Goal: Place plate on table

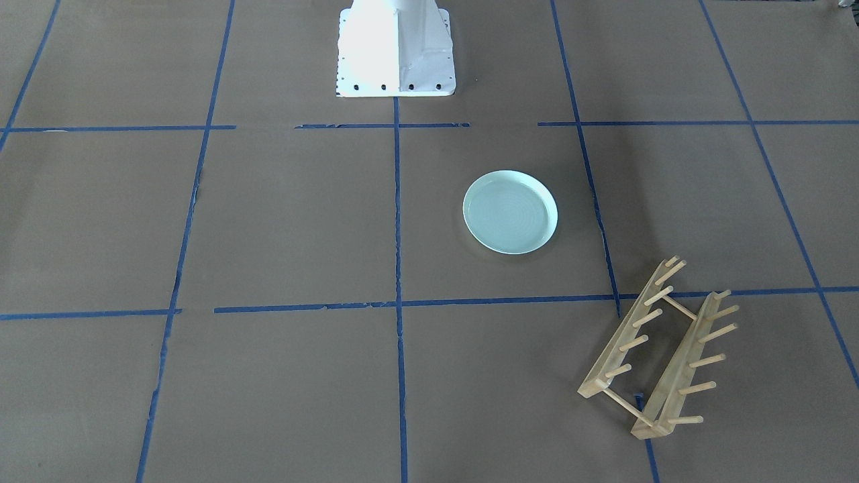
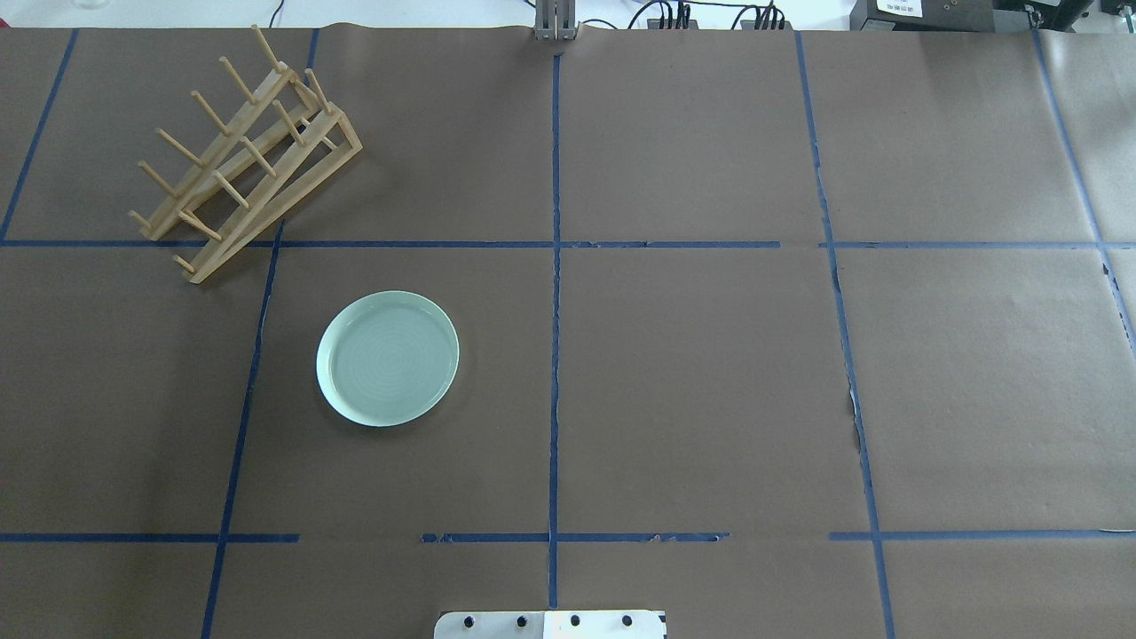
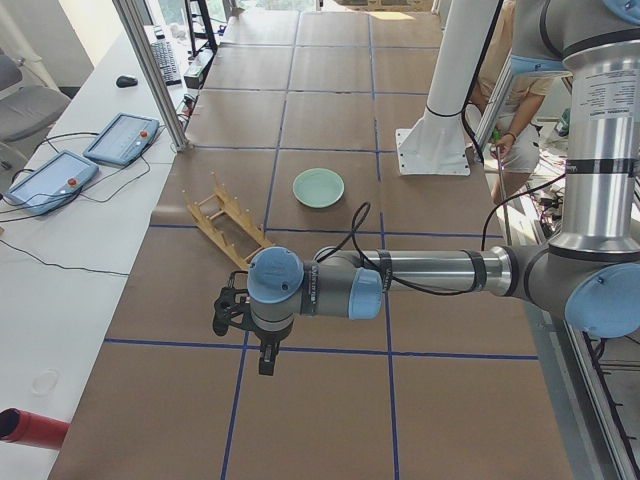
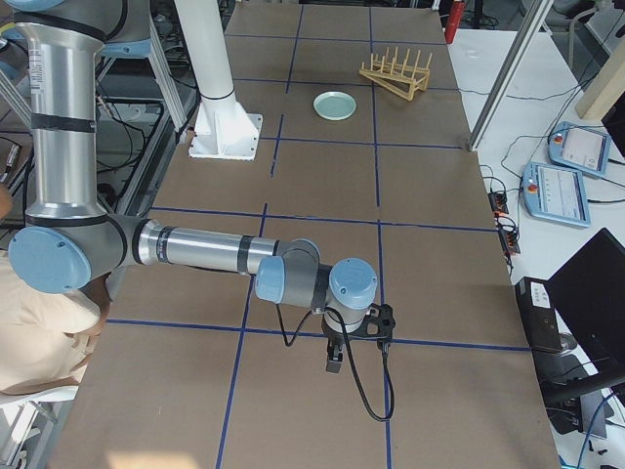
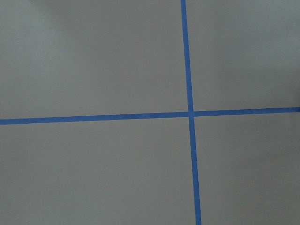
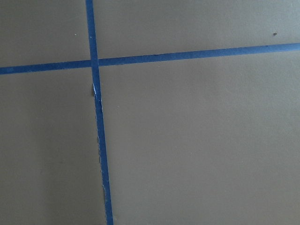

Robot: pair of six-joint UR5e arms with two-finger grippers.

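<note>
Pale mint-green, the plate (image 2: 388, 358) lies flat and right side up on the brown-paper table (image 2: 710, 382). It sits inside one taped rectangle on the robot's left half, just beside the centre line of blue tape (image 2: 555, 355) but not touching it. The white robot base (image 1: 396, 54) stands a little way behind it. The wooden peg rack (image 1: 676, 369) rests farther out from the robot and more to its left, straddling a tape crossing, near the plate but apart from it.

Neither gripper is near the plate, and nothing touches it. In the left side view the left gripper (image 3: 265, 358) points down above the paper close to the table's left end, with the rack and plate (image 3: 318, 187) well beyond it. In the right side view the right gripper (image 4: 334, 362) hangs the same way near the opposite end, and the plate (image 4: 335, 105) is small in the distance. Both wrist cameras show only bare paper and crossing tape, no fingers. How far either pair of jaws is parted cannot be told from these views.
</note>
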